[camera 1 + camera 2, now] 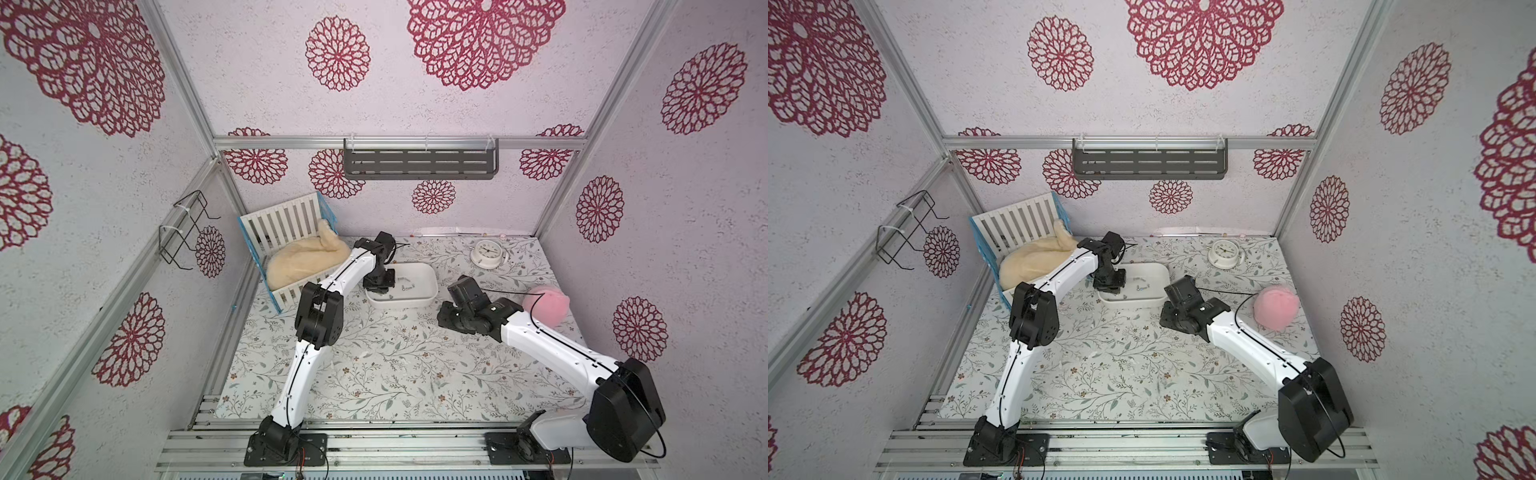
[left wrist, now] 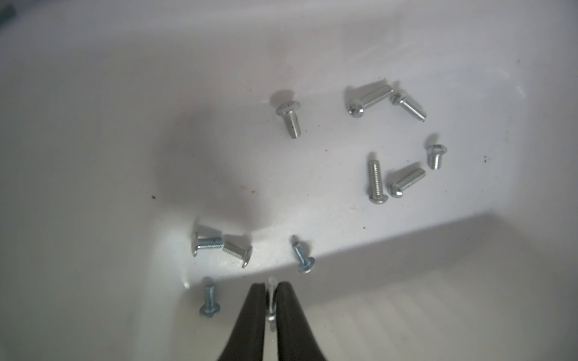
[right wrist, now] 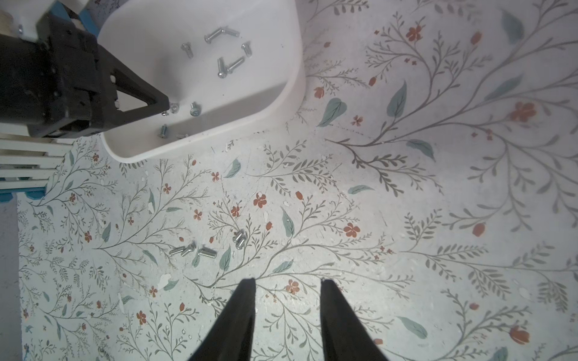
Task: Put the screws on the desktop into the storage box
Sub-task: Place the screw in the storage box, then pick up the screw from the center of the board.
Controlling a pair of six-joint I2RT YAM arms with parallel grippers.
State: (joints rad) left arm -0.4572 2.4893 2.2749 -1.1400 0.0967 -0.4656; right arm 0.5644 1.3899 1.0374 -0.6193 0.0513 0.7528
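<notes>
Crib: at the upper left of the desktop [image 1: 395, 374] in both top views I see a white slatted crib [image 1: 286, 232] with a cream fleece [image 1: 303, 257] lying in it.
Left gripper: my left gripper [image 1: 379, 289] hangs over the left end of the box. In its wrist view the fingers [image 2: 255, 300] are almost together, with one screw [image 2: 271, 300] pinched in the narrow gap between them.
Box: the white box [image 1: 432, 291] sits on the desktop near the centre of the frame, just right of the crib.
Screws inside: ten or so screws [image 2: 289, 117] lie scattered on the box floor.
Screws outside: a few loose screws [image 3: 190, 250] lie on the desktop in the lower left half of the right wrist frame, well apart from the box.
Right gripper: my right gripper [image 3: 287, 281] is partly spread with nothing between the fingers, over bare desktop.
Clock: a white clock [image 1: 486, 253] is at the upper right.
Ball: a pink fluffy ball [image 1: 544, 309] is at the far right.
</notes>
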